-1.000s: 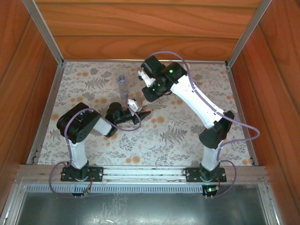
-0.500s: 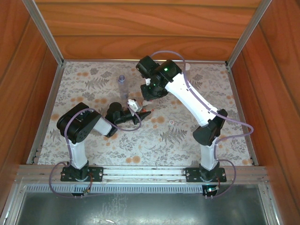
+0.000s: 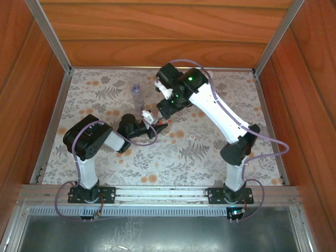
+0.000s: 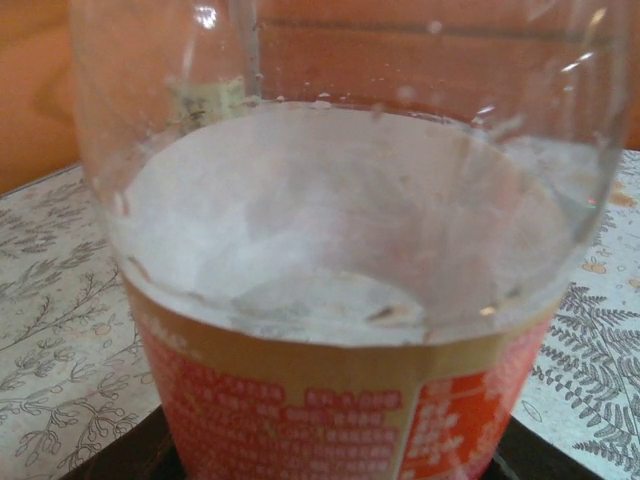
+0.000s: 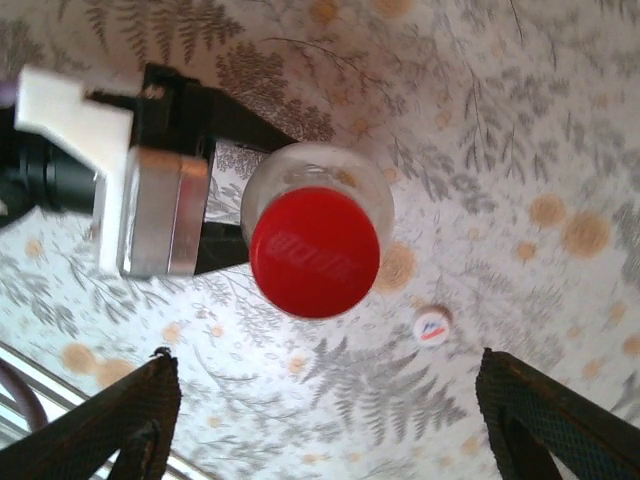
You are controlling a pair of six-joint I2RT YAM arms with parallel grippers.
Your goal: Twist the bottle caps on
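The red bottle cap, a round piece of smooth plastic with raised lettering too blurred to read, sits on the neck of the clear bottle. The bottle's red-and-white label carries small print I cannot make out. The left fingers are clamped on the bottle's sides. The right fingers are spread wide above the cap, touching nothing. A small white cap with a red-and-blue mark lies near the bottle on the fern-patterned surface.

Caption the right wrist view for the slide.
Open right gripper above the red cap sitting on the clear bottle; a small white cap lies on the table.
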